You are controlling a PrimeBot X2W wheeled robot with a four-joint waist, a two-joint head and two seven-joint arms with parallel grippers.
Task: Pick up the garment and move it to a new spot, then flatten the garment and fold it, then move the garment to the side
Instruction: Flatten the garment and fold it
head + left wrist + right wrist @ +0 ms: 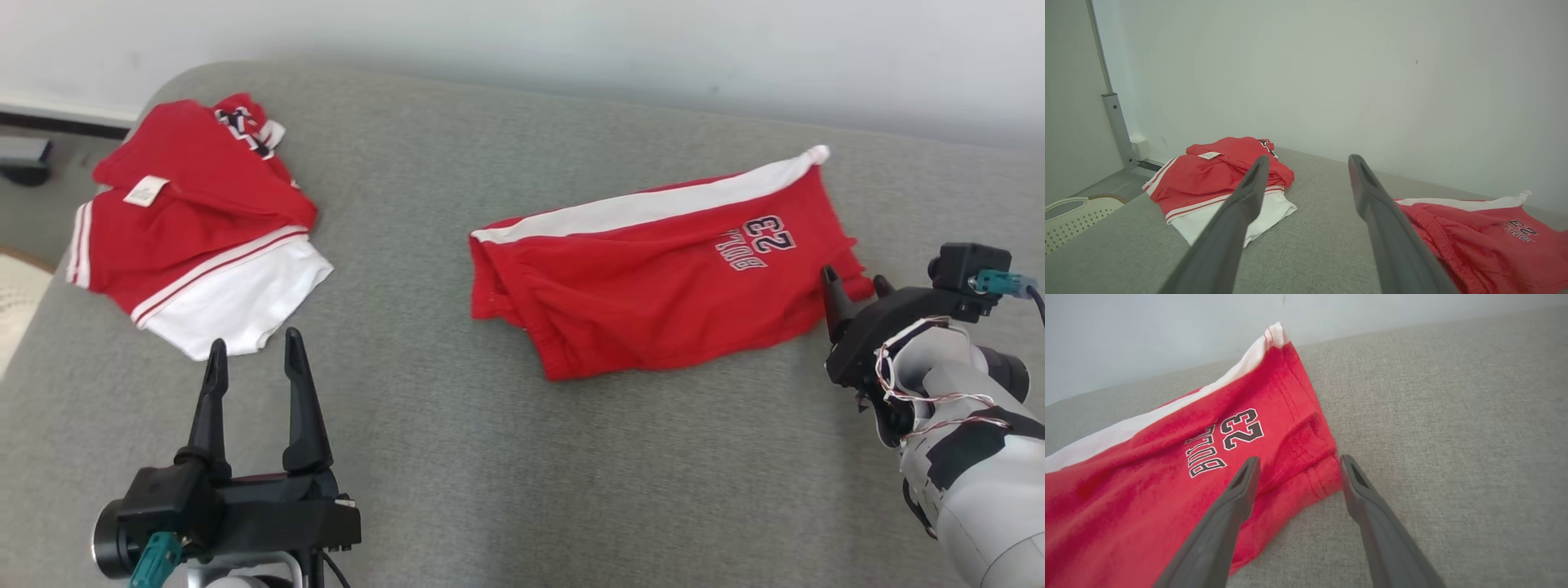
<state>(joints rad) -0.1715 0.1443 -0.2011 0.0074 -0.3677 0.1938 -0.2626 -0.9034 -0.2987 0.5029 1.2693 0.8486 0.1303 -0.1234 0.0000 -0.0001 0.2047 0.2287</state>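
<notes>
Shorts (1147, 477) by right fingers (1222, 526): soft matt red knit cloth. Those fingers: matt dark plastic. Cushion (457, 474): coarse grey weave. Wall (1331, 61): smooth, matt.

Cropped, illegible
Red fabric shorts with white stripe (1147, 486) run off the right wrist view's left edge; small white label (145, 191) illegible.

I see my left gripper (255, 339) with its two long dark fingers (304, 408) spread wide, pointing straight out ahead of its wrist (229, 514), while my right gripper (854, 278) tips forward off its pale forearm (971, 457), jaws equally wide, thin wires (906, 384) looped just behind it.
</notes>
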